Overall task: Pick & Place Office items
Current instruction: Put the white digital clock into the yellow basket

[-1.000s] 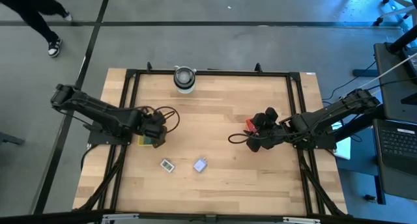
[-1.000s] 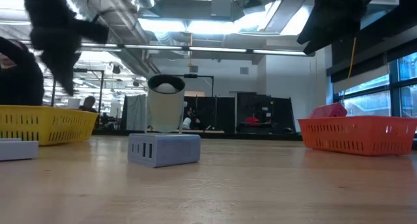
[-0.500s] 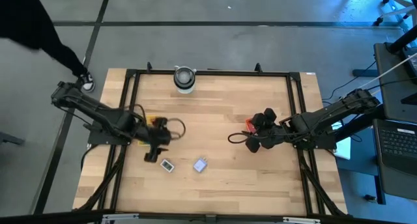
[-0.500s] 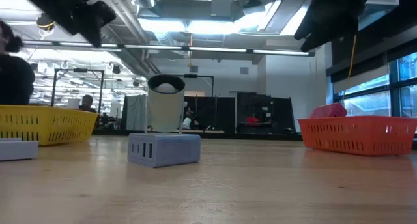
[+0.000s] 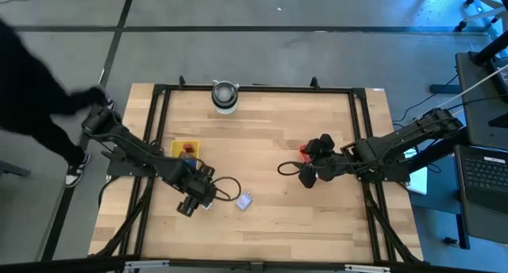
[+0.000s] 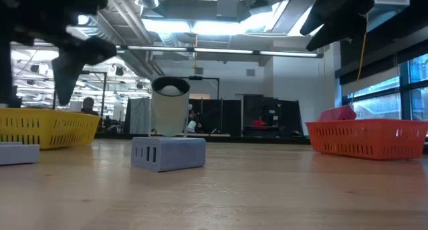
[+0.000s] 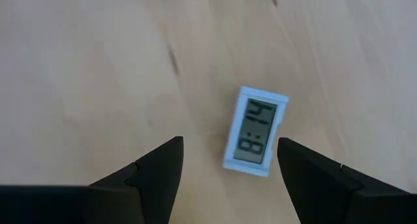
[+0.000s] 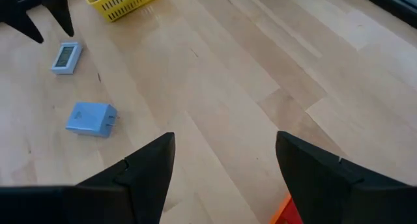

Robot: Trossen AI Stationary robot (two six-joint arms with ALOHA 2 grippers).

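The white block with a grey number display (image 7: 255, 131) lies flat on the wood. My left gripper (image 7: 231, 167) hovers over it, open, one finger on either side and clear of it. In the high view this gripper (image 5: 193, 201) covers most of the block. A lavender plug-shaped block (image 5: 244, 200) rests flat just to the right and also shows in the right wrist view (image 8: 90, 118) and the low view (image 6: 167, 153). My right gripper (image 5: 309, 174) waits open beside the orange-red tray (image 5: 304, 152).
The yellow tray (image 5: 185, 148) holds red and orange pieces, left of centre. A grey-white cylinder (image 5: 225, 96) stands at the far edge. The orange-red tray (image 6: 368, 136) holds a pink piece. A person walks past the table's left side. Bare wood lies between the arms.
My left gripper has swung from over the yellow tray toward the near edge and slightly right, ending above the white display block. The person beside the table's left side has walked nearer.
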